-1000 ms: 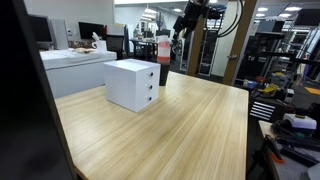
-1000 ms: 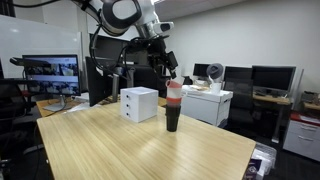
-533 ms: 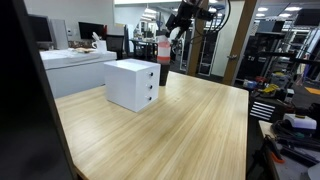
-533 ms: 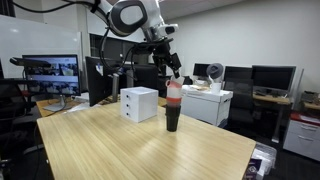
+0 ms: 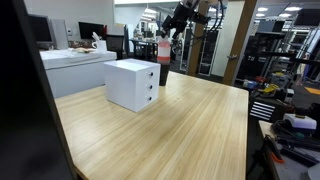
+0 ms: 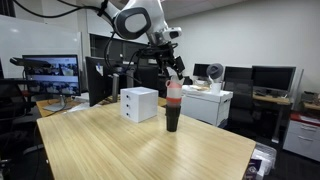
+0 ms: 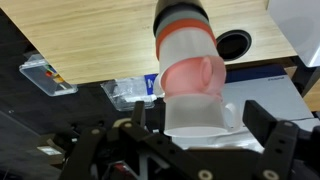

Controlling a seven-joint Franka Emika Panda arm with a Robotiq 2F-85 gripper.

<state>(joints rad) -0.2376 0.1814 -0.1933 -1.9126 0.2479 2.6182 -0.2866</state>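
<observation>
So far nothing is gripped: the hand (image 6: 172, 68) hangs released, jaws wide, just above the tall stack of cups (image 6: 173, 105), which stands upright on the bench (image 6: 150, 150) near the white drawer box (image 6: 139, 104).

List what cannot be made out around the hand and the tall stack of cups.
- Tall stack of cups: its base is cut off by the wrist view's top edge; its cloudy wall blurs the pink thing inside.
- Hand: too small and dark in both exterior views to tell touching from apart.
</observation>
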